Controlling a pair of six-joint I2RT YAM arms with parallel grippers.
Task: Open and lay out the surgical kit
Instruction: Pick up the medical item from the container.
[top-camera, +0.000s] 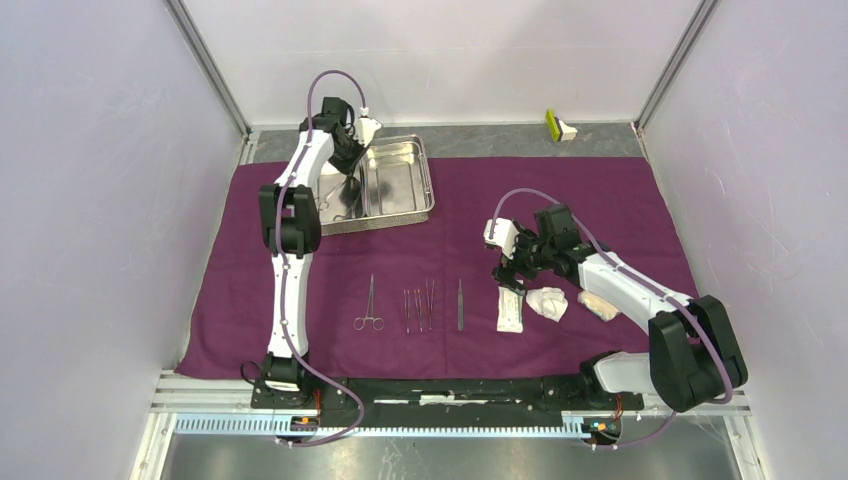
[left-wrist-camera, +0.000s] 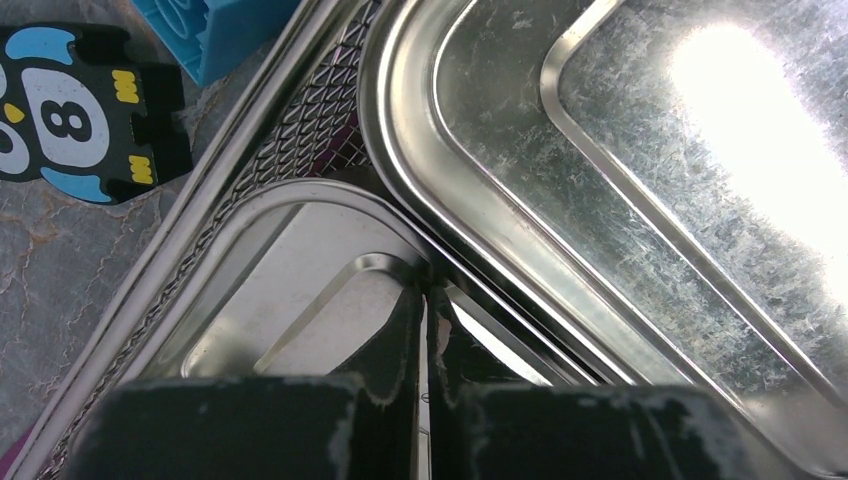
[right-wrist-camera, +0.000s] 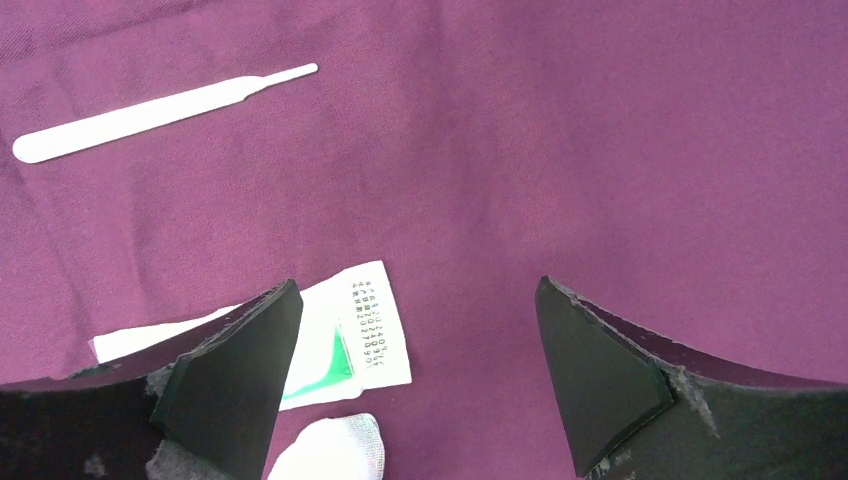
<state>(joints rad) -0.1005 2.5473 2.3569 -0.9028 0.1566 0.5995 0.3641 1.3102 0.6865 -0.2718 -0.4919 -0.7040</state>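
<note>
forceps (top-camera: 369, 303) | axis near-far | ring handles nearest the arm bases

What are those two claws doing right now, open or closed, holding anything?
Left gripper: closed, likely pinching a thin instrument in the steel tray.
Right gripper: open, empty, above the white sealed packet.
</note>
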